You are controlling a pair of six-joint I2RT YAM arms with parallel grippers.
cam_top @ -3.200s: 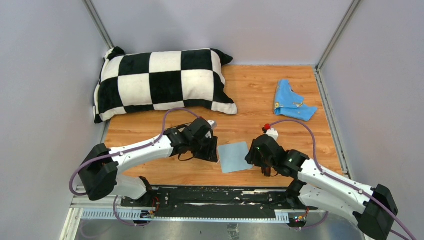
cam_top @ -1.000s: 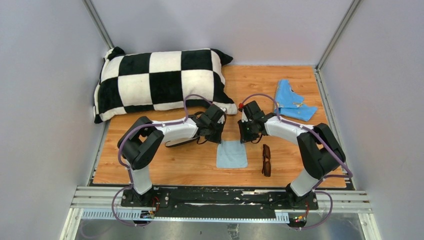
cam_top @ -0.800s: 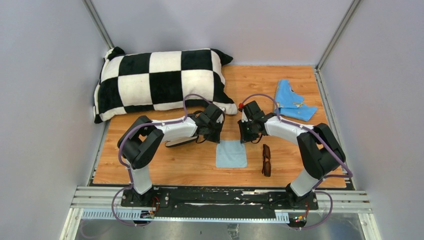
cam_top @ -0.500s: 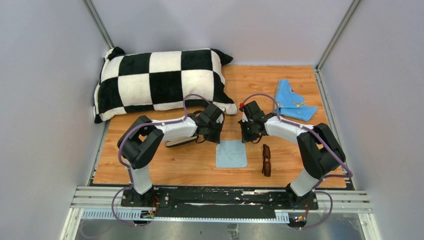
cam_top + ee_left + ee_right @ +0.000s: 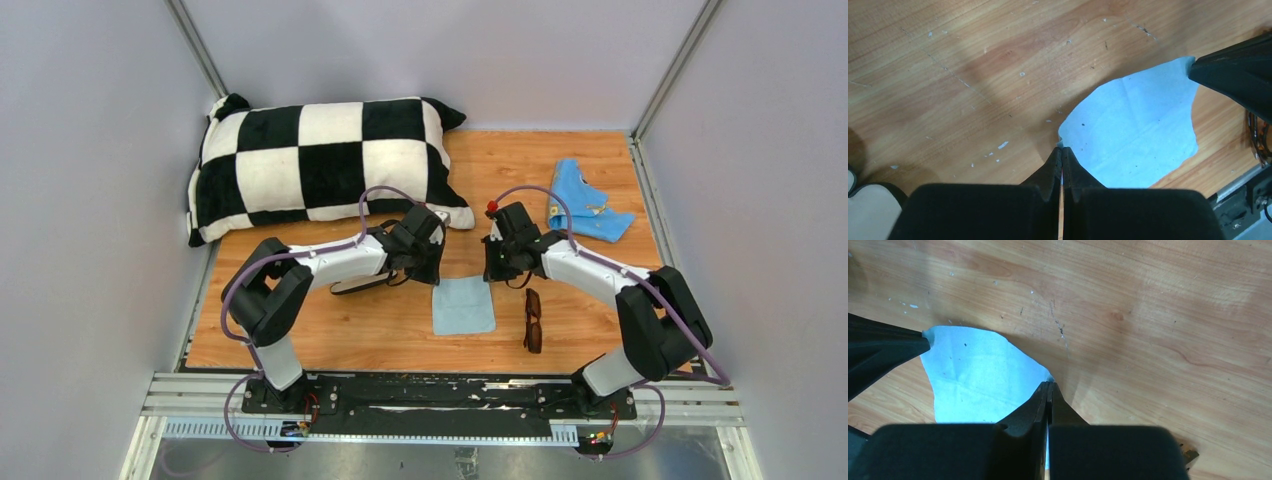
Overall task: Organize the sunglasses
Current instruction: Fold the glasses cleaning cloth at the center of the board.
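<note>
— why have i got both arms on the cloth and not on the glasses?
— as i read it, you're folding the grey-blue cloth (image 5: 463,306) over on the tabletop (image 5: 390,335) before you turn to the sunglasses (image 5: 533,320). you hold its two far corners, one per arm, so it stays spread between them. the near part lies on the wood.
— and the grip?
— your left fingers (image 5: 1054,165) are pressed together with no gap, pinching the cloth's far left corner by the very tip. your right fingers (image 5: 1042,400) are the same on the far right corner. neither holds anything else.
— where are the sunglasses?
— on the tabletop just right of the cloth, not touching it, lying lengthwise toward you beside your right forearm. they're too small in view to tell whether they're folded. nothing touches them.
— next?
— my guess: bring the far corners over to the near edge, then let go. once the cloth is folded, reach with the right arm, which is nearer. the frame is thin, so pinch it gently.
</note>
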